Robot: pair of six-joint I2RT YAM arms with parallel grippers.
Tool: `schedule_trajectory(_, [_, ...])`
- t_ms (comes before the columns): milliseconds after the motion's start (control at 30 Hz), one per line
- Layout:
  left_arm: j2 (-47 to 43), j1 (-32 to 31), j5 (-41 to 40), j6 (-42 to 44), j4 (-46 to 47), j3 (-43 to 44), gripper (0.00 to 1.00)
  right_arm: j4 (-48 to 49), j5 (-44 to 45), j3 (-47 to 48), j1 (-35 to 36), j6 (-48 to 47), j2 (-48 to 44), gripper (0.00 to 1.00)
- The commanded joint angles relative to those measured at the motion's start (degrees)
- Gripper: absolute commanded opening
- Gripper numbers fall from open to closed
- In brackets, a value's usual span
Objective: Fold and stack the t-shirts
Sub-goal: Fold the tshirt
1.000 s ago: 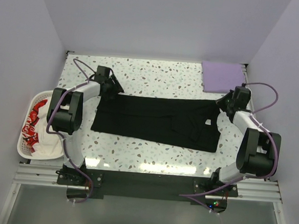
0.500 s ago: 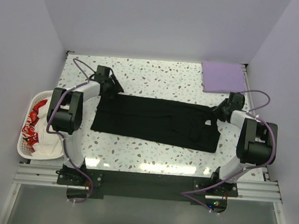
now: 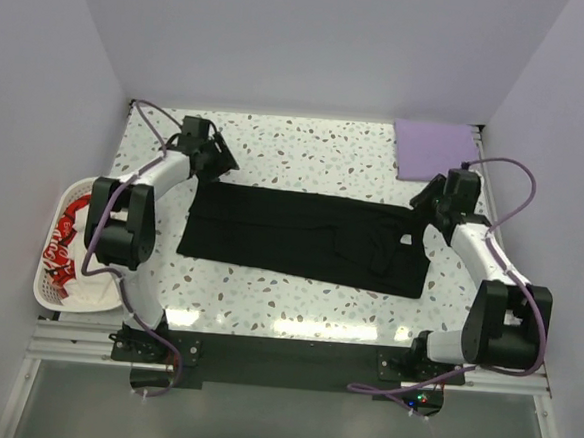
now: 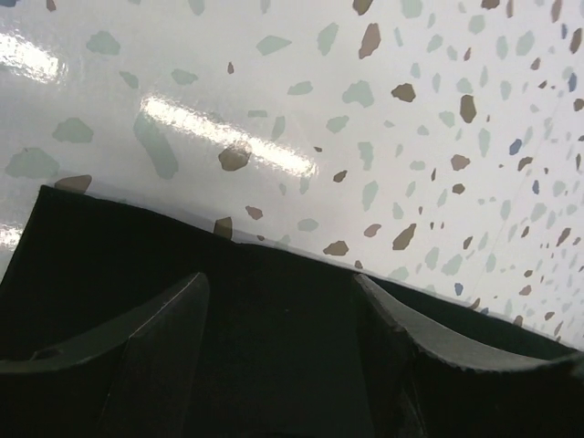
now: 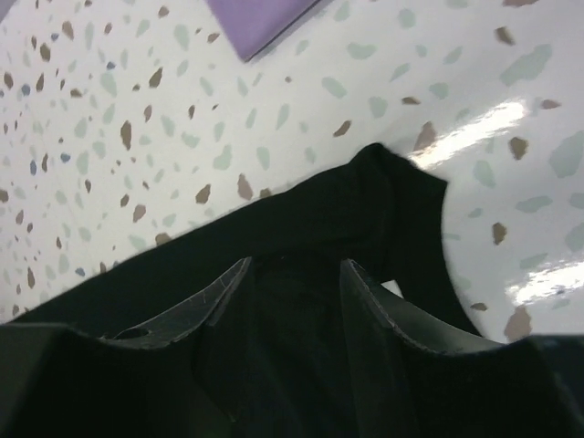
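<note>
Black t-shirt: it is laid flat across the middle of the table as a long band running from 9 to 3 o'clock, already folded lengthwise; its 3 o'clock end is rumpled.
Lavender t-shirt: it is seen folded into a neat rectangle at 1 o'clock on the table, apart from the black one.
White t-shirt with red lettering: it is left bunched in the basket at 9 o'clock, off the table edge.
Left gripper: it is held over the shirt's 10 o'clock corner; the fingers are spread wide and nothing is held between them.
Right gripper: it is held over the 2 o'clock corner; the fingers are parted above a raised hump of cloth, and nothing is seen clamped.
Step in hand: 1 crosswise fold is judged to remain for the black shirt.
Handling: the fabric is judged light, soft and limp; it is likely to sag, crease and slide on the glossy top.
Hold: the 2 end corners are judged best, with every layer pinched together near the edge.
</note>
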Motion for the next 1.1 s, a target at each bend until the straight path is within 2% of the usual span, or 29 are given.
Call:
schedule_trajectory(0, [-4.46,-0.07,0.21,0.57,0.42,-0.05,0.69,-2.12,4.20,-1.77,5.18,-2.09,0.08,0.47])
schedule_trajectory(267, [-5.87,-0.42,1.09,0.05,1.66,-3.39,0.68,-1.94,9.21,-1.16,9.66,-3.85,6.83,0.47])
schedule_trajectory(567, [-5.61,-0.42,1.17,0.40,1.92,-3.74,0.68,-2.47,10.80,1.57,12.13,-4.73,11.68,0.45])
schedule_trajectory(667, [-5.26,-0.51,1.17,0.40,1.83,-3.74,0.68,-2.73,10.71,1.66,12.22,-4.73,12.21,0.33])
schedule_trajectory(700, [-5.08,-0.42,1.17,0.48,1.83,-3.74,0.68,-3.08,10.54,1.74,12.31,-4.82,11.86,0.23])
schedule_trajectory(800, [-4.91,-0.42,1.09,0.49,1.74,-3.65,0.68,-4.49,10.18,2.09,12.39,-5.25,10.72,0.07])
schedule_trajectory(900, [-4.64,-0.42,1.17,0.57,1.74,-3.65,0.68,-6.85,9.22,3.32,12.48,-6.40,9.05,0.00])
schedule_trajectory(1067, [-4.29,-0.42,1.18,0.48,1.57,-3.57,0.68,-10.20,7.90,4.20,12.48,-7.71,5.45,0.00])
